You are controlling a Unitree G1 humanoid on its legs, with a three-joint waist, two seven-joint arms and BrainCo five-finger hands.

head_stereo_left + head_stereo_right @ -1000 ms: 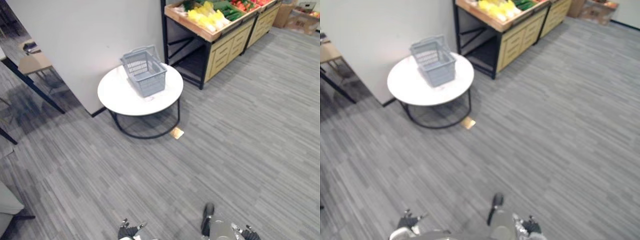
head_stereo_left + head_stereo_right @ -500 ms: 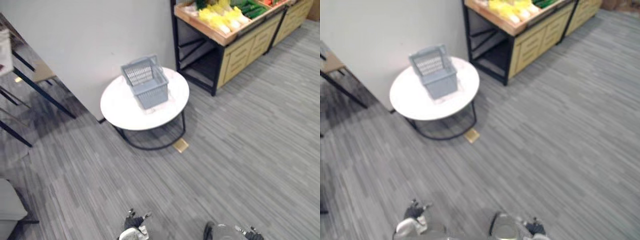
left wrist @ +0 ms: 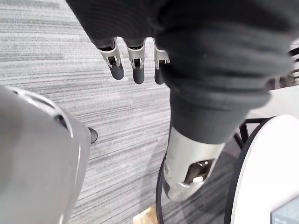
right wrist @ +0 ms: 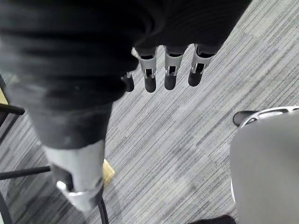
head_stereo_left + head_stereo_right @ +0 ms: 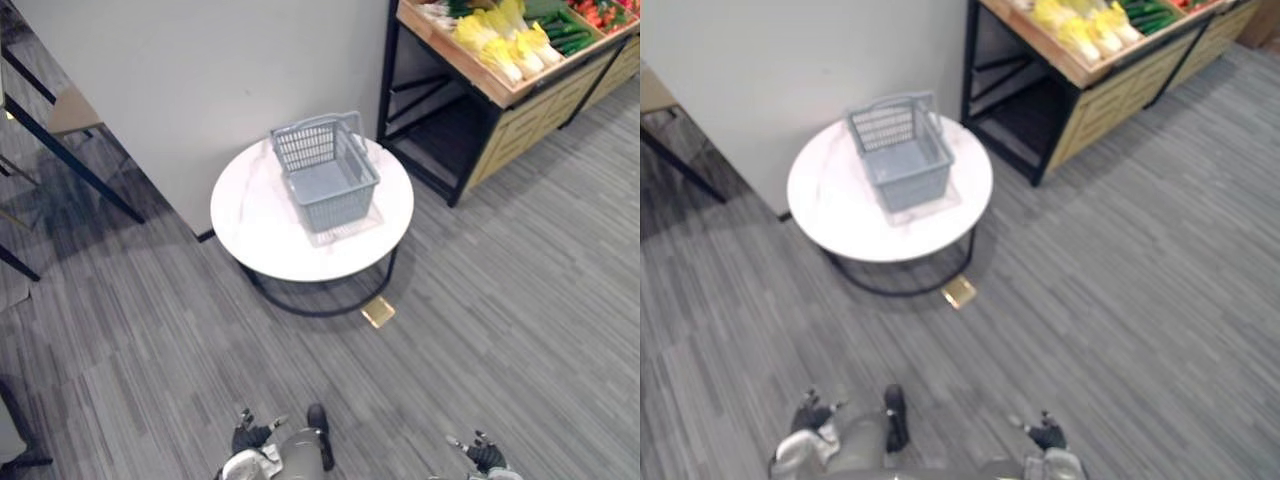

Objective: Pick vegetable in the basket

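Observation:
A grey plastic basket [image 5: 325,172] with its handle up stands on a round white table [image 5: 260,220] against the wall; I see nothing inside it. Vegetables lie on a wooden stand [image 5: 520,85] at the far right: yellow-white cabbages [image 5: 505,40], green ones [image 5: 565,30] and red ones [image 5: 610,12]. My left hand [image 5: 245,435] and right hand [image 5: 482,455] hang low at the near edge, well short of the table. In the wrist views the left fingers [image 3: 134,65] and the right fingers [image 4: 168,70] hang relaxed over grey carpet, holding nothing.
A small gold floor plate [image 5: 378,311] sits in the carpet just in front of the table's black ring base [image 5: 320,300]. A dark-legged desk [image 5: 70,150] stands at the far left. A white wall [image 5: 200,80] rises behind the table.
The whole picture has shifted: the camera moved, so table and basket now sit nearer and more central, with the vegetable stand further toward the upper right. Both hands still hang low.

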